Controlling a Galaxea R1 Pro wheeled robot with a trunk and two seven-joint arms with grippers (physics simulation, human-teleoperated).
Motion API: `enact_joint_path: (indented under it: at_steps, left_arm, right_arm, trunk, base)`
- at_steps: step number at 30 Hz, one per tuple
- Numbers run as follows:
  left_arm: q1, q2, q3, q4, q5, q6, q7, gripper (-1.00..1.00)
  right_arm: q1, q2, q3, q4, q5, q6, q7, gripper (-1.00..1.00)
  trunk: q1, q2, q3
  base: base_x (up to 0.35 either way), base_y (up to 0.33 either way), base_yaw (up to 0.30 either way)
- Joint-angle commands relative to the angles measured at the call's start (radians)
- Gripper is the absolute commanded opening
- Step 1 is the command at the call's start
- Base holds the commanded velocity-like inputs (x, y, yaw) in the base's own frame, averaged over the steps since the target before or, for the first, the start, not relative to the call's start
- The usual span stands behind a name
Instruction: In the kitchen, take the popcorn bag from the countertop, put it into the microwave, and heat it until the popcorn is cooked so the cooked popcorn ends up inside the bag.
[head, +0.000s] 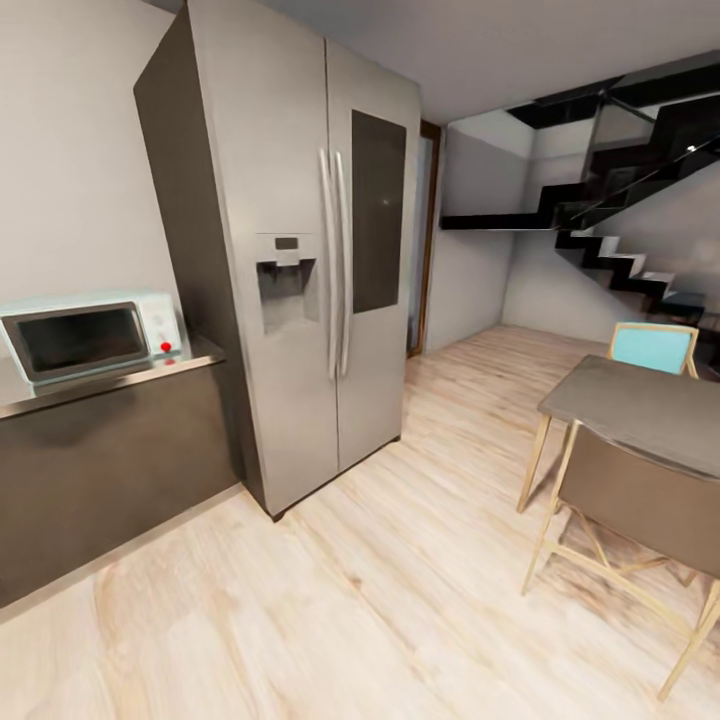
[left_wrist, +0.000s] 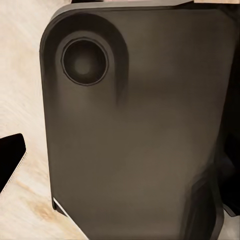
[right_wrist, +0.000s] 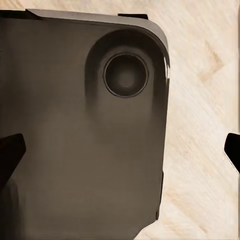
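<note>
Jaws first: we can't tell their state on either arm. Both wrist cams look down at a dark robot panel (left_wrist: 135, 130) over pale wood floor (right_wrist: 200, 125), w/ just dark finger tips at the frame edges. Head cam: microwave (head: 88, 336) sits on the steel desk (head: 110, 385) at far left, door closed, next to a tall steel fridge (head: 300, 260). Dining table (head: 650, 405) & chair (head: 640, 500) at right. Popcorn bag isn't spotted yet, so we judge nothing's done: find bag, grab, load, heat.
</note>
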Motion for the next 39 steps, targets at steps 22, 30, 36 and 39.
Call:
enact_joint_path:
  at_steps: [22,30,36,39]
  left_arm:
    - [0.0,0.001,0.002,-0.002,0.003,-0.002,0.001,1.0]
    - [0.0,0.001,0.002,-0.002,0.003,-0.002,0.001,1.0]
    - [0.0,0.001,0.002,-0.002,0.003,-0.002,0.001,1.0]
    - [0.0,0.001,0.002,-0.002,0.003,-0.002,0.001,1.0]
  right_arm:
    - [-0.001,0.001,0.001,0.001,0.001,-0.003,0.003,1.0]
    - [-0.001,0.002,-0.001,0.001,0.001,-0.003,0.008,1.0]
    - [-0.001,0.004,-0.001,0.001,0.001,-0.003,0.008,1.0]
    - [-0.001,0.004,-0.001,0.001,0.001,-0.003,0.008,1.0]
  trunk:
    - [0.001,0.0,-0.001]
    - [0.001,0.0,-0.001]
    - [0.001,0.0,-0.001]
    - [0.001,0.0,-0.001]
  base:
    - [0.081,0.0,0.205]
    - [0.0,0.0,0.272]
    - [0.0,0.0,0.275]
    - [0.0,0.0,0.275]
